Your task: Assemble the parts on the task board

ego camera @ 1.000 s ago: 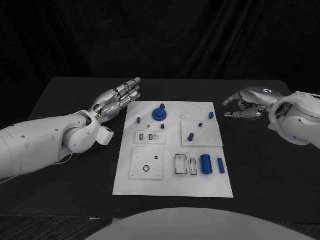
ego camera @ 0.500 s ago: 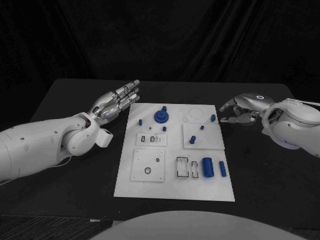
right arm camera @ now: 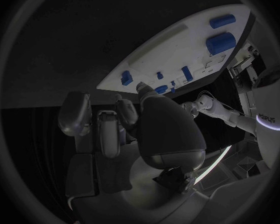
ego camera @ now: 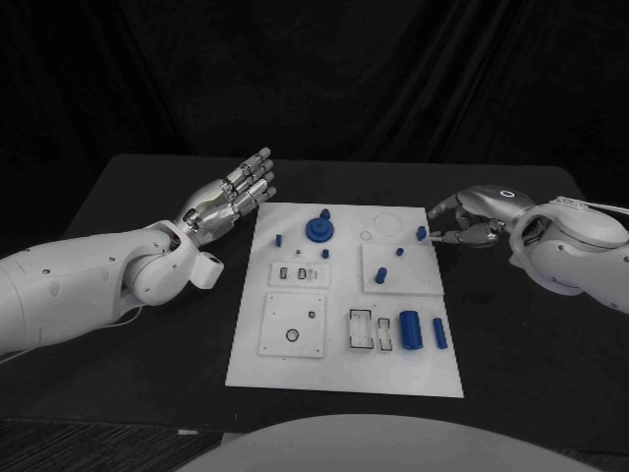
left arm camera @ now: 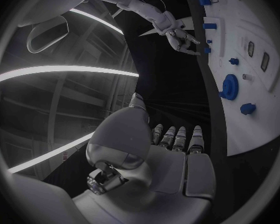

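The white task board (ego camera: 294, 369) lies in the middle of the table. On it stand a blue gear with a knob (ego camera: 319, 228), several small blue pegs such as one (ego camera: 378, 274) on a raised square, and two blue cylinders (ego camera: 411, 329) near the front. My left hand (ego camera: 234, 192) hovers flat and open beside the board's far left corner, holding nothing. My right hand (ego camera: 464, 218) is at the board's far right edge, fingers curved and apart, their tips close to a small blue peg (ego camera: 421, 233). The left wrist view shows this right hand (left arm camera: 180, 37) a little apart from that peg (left arm camera: 207, 50).
Recessed slots and holes (ego camera: 292, 336) mark the board's near half. Black tabletop (ego camera: 542, 334) surrounds the board on all sides, with dark curtains behind. My right forearm (ego camera: 599, 261) lies over the table's right side.
My right hand has moved left toward the board's far right edge, nearing the small blue peg. My left hand has stayed nearly where it was.
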Controlling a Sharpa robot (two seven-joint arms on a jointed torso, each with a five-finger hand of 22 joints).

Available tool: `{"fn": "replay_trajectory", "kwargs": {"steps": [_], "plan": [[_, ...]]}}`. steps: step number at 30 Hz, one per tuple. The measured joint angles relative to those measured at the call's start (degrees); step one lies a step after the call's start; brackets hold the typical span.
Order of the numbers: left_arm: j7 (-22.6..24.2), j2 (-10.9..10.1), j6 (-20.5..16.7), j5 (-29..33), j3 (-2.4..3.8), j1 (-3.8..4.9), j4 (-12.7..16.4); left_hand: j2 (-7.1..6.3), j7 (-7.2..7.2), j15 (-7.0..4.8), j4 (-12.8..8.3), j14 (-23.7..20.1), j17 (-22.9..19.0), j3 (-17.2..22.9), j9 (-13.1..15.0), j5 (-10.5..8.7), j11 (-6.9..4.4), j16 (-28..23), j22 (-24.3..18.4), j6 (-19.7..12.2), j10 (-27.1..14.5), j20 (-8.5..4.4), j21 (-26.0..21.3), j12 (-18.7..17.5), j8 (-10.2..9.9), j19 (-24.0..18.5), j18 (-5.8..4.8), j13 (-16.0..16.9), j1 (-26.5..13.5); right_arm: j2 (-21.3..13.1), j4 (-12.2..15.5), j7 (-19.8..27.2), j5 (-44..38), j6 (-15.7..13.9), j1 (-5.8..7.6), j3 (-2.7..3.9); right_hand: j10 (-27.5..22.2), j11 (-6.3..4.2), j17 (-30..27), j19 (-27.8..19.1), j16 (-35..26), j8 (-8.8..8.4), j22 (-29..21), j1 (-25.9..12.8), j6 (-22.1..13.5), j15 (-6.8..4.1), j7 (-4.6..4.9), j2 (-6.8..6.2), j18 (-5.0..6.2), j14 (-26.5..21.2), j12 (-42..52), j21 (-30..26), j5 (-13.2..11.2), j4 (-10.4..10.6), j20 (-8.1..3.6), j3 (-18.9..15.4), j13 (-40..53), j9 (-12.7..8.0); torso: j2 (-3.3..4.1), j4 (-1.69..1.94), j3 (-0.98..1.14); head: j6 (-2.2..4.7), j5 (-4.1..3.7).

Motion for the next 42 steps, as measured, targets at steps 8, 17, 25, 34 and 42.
{"fn": "replay_trajectory", "kwargs": {"steps": [8, 17, 25, 34, 42], "plan": [[0.0, 0.1, -0.3, 0.0, 0.01, -0.03, 0.0, 0.94, 2.63, 0.0, -0.8, 0.0, 0.0, 0.8, 0.2, 4.63, 0.0, 0.0, 0.0, 2.0, 0.0, -0.22, 0.0, 0.0, 0.0, -0.2, 0.0, 0.0, 1.6, 0.5, -0.6, 0.0, 0.2, 0.0, -0.43, 0.01, -0.1, 0.11, 0.0, -0.3, 0.0, 0.09, 0.0, 0.4, -0.1, 0.0, 0.1, 0.32, 0.0, 0.0, 0.1, 0.0, 2.0, -0.6, 0.34, 0.5, 0.0, 0.7, -0.01, 0.03, 0.02, -0.27, 0.01], [0.1, 0.1, -0.3, 0.0, 0.01, -0.07, 0.0, 1.44, 2.68, 0.0, -2.6, 0.0, 0.0, 2.6, 0.2, 8.36, 0.0, 0.0, 0.0, 2.1, 0.0, -0.22, 0.0, 0.0, 0.0, -0.2, 0.0, 0.0, 4.0, 1.4, -1.4, 0.0, 0.2, -0.1, -1.06, 0.01, -0.2, 0.43, 0.0, -0.4, 0.0, 0.98, 0.0, 1.5, 0.8, 0.21, 0.21, -0.4, 0.02, -0.2, 0.1, 0.0, 1.9, -1.5, 0.41, 0.7, 0.0, 1.8, 0.0, 0.05, 0.03, -0.45, 0.0], [0.1, 0.2, -0.3, 0.0, 0.0, -0.12, -0.1, 1.44, 2.68, -0.01, -2.6, 0.0, 0.0, 2.6, 0.2, 8.36, -0.01, 0.0, 0.0, 2.1, 0.0, -0.22, 0.0, 0.0, 0.0, -0.2, 0.0, 0.0, 4.0, 2.2, -2.2, 0.1, 0.3, -0.3, -1.34, 0.02, -0.3, 0.53, 0.0, -0.6, 0.2, 1.24, 0.0, 1.8, 0.8, 0.22, 0.21, -0.39, 0.02, -0.2, 0.2, 0.4, 0.6, -1.8, 0.61, 0.7, 0.0, 2.6, 0.0, 0.07, 0.03, -0.47, 0.09], [0.1, 0.4, -0.2, 0.0, 0.0, -0.15, -0.3, 1.44, 2.89, -0.01, -2.6, 0.0, 0.0, 2.6, 0.3, 8.13, -0.01, 0.0, 0.0, 2.3, 0.0, -0.22, 0.0, 0.0, 0.0, -0.2, 0.0, 0.0, 4.0, 3.2, -3.3, 0.2, 0.3, -0.7, -1.47, 0.04, -0.5, 0.74, 0.0, -0.6, 0.2, 1.46, 0.0, 2.0, 0.8, 0.37, 0.21, -0.45, 0.02, -0.1, 0.3, 0.3, -0.5, -2.0, 0.61, 0.5, 0.0, 3.3, -0.03, 0.07, 0.01, -0.55, 0.24], [0.1, 0.5, 0.0, 0.0, 0.01, -0.17, -0.4, 1.68, 3.09, -0.01, -2.3, 0.0, 0.0, 2.3, 0.3, 7.78, -0.01, 0.0, 0.0, 2.5, 0.0, -0.22, 0.0, 0.0, 0.2, -0.2, 0.0, 0.0, 3.8, 3.8, -4.1, 0.2, 0.3, -0.7, -1.6, 0.06, -0.5, 0.8, 0.0, -1.0, 0.2, 1.45, 0.0, 2.0, 0.9, 0.37, 0.29, -0.43, 0.02, -0.1, 0.5, 0.2, -0.5, -2.1, 0.61, 0.7, 0.0, 3.5, -0.02, 0.05, 0.01, -0.72, 0.39]]}}
